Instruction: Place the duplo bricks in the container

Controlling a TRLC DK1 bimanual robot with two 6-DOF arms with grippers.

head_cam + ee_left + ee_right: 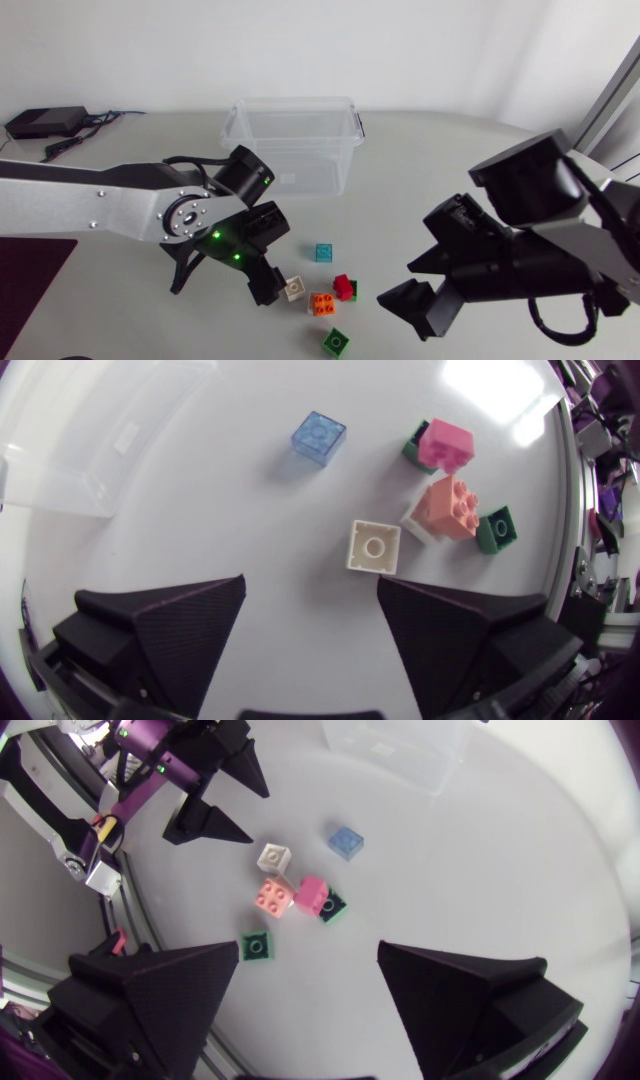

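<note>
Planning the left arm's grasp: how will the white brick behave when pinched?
The white brick looks like small, rigid plastic, so it is probably stiff and light. It lies flat, hollow side up, so it is unlikely to roll. Its smooth walls might slip when the open left gripper closes.

My head camera looked down on the table (pixel 420 160) from above, with the bricks (pixel 322 303) near six o'clock and the container (pixel 290 140) at twelve. The left wrist camera hung close over those bricks (pixel 450 508), facing down. The right wrist camera sat higher, farther back toward three o'clock, and took in the same bricks (pixel 275 897) and my left gripper (pixel 258 818).
</note>
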